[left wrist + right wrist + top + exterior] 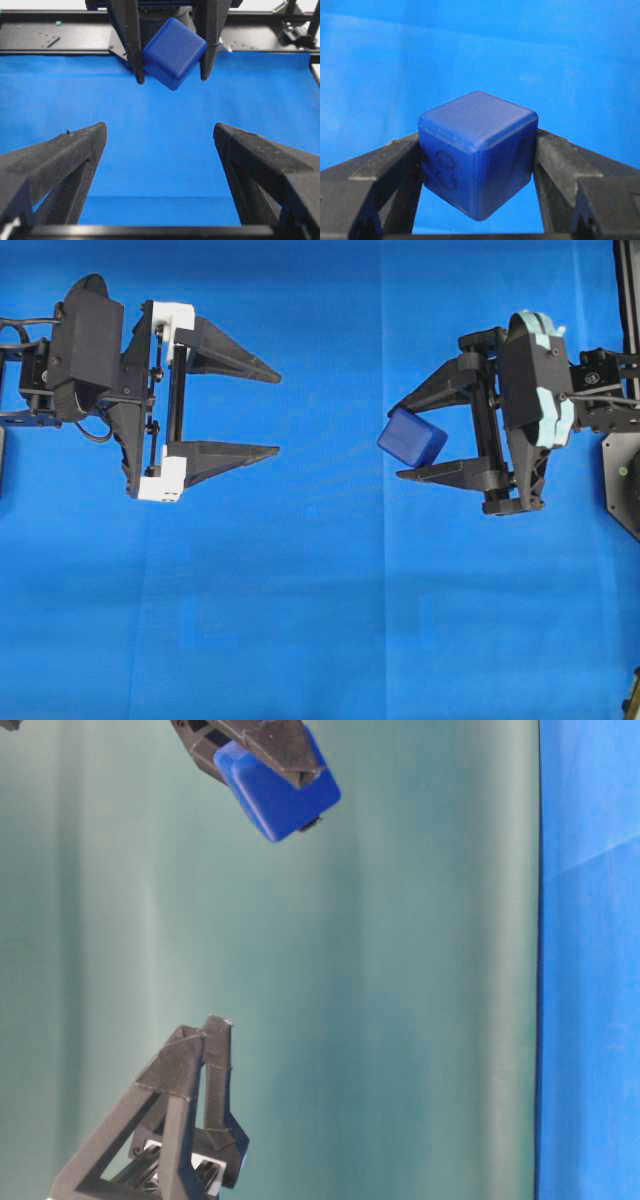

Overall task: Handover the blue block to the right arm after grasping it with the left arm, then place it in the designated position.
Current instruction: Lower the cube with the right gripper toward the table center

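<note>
The right hand (402,440), black with pale teal trim, sits right of centre in the overhead view, its two pointed fingers (440,388) aimed toward the left of the frame and clamped on the blue block (411,437). The block is held at the fingertips, turned so that one corner points down and away from the palm. From the right wrist camera the block (477,152) fills the middle of the frame, pinched between the two black fingers (385,172), with a dark marking on its lower left face. In the table-level view it (277,786) hangs at the top edge.

The left hand (279,410), with white brackets (173,318), lies at the left of the overhead frame, well apart from the block, its fingers spread wide and holding nothing.

Beneath both lies the blue cloth (320,620) covering the worktop.
</note>
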